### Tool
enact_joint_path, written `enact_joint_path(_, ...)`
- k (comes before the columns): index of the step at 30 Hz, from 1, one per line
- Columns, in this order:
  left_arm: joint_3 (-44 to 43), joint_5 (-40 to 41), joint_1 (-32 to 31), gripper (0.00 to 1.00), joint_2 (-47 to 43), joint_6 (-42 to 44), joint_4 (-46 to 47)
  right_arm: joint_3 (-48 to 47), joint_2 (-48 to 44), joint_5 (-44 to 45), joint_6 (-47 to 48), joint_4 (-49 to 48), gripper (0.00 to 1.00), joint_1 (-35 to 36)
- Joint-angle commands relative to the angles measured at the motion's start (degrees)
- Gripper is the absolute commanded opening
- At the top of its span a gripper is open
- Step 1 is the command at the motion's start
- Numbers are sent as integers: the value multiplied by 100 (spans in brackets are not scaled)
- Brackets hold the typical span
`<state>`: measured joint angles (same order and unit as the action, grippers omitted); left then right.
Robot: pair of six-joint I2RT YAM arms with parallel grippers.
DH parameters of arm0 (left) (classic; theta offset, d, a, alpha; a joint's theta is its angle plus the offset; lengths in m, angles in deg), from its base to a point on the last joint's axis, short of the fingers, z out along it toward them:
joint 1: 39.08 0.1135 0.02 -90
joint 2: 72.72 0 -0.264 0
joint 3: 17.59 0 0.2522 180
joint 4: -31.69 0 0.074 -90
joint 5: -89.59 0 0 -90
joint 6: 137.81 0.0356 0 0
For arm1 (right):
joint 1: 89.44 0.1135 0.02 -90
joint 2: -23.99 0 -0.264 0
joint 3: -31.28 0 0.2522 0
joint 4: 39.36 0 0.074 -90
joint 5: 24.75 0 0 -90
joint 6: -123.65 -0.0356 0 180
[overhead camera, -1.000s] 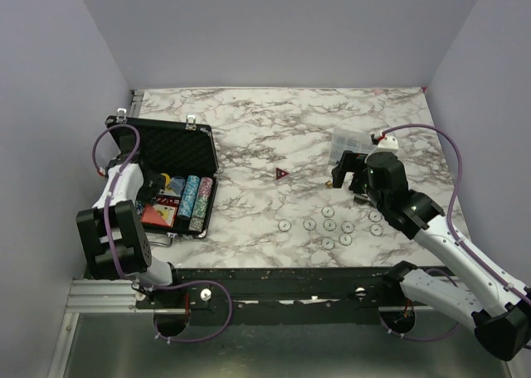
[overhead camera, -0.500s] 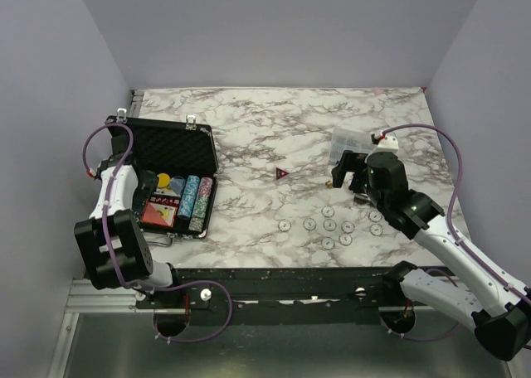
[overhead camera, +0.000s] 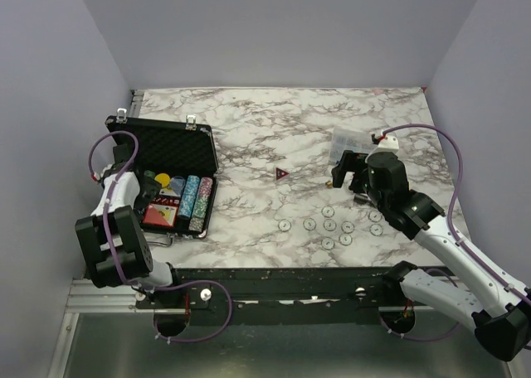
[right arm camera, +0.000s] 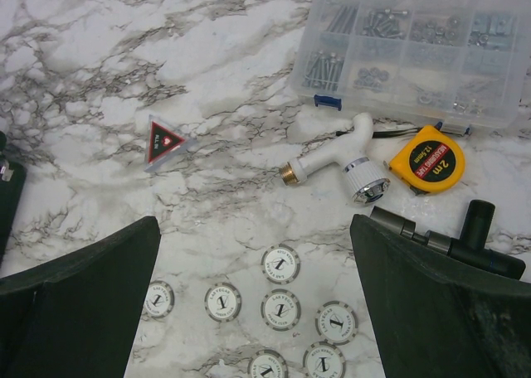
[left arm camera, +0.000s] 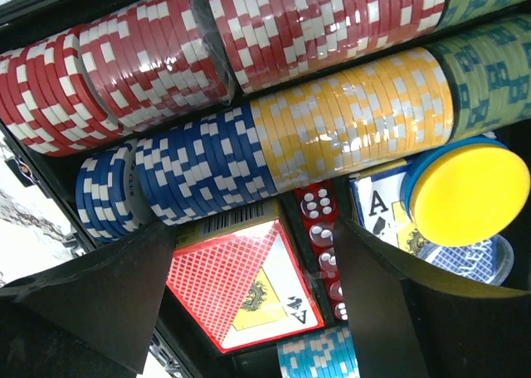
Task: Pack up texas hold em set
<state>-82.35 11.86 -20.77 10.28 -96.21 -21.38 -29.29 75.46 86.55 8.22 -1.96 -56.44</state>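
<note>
The left claw [left arm camera: 253, 258] has spread its fingers while hanging low over the open black case [overhead camera: 174, 150], and nothing sits between them. The red card box [left arm camera: 236, 283] and the chip rows [left arm camera: 332, 125] lie below it. I'd guess it has just let a piece go. The right claw [right arm camera: 253, 229] stays wide and empty above the white chips [right arm camera: 280, 264], which lie loose on the table [overhead camera: 274, 121], well apart from the case.

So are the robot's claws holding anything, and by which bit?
Nothing is held. The left gripper hangs open over the rows of coloured poker chips; the right gripper hangs open above the small white round chips.
</note>
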Motion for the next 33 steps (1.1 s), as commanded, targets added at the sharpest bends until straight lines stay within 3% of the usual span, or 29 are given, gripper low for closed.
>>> enact_joint_path(1, 480, -716, -6, 76, -257, -160, 9, 47, -16, -95, -6, -109, 100, 5)
enact_joint_path(7, 399, -422, -16, 77, -279, -88, -121, 49, -10, -120, -10, -114, 100, 5)
enact_joint_path(16, -111, -392, -216, 87, -803, -1, -511, 44, 12, -109, -6, -114, 100, 5)
enact_joint_path(27, 363, -831, -329, 85, -447, -278, -225, 58, -5, -181, -6, -132, 100, 5)
enact_joint_path(33, 348, -655, -816, 89, -1127, 91, -100, 65, -33, -161, 2, -105, 100, 5)
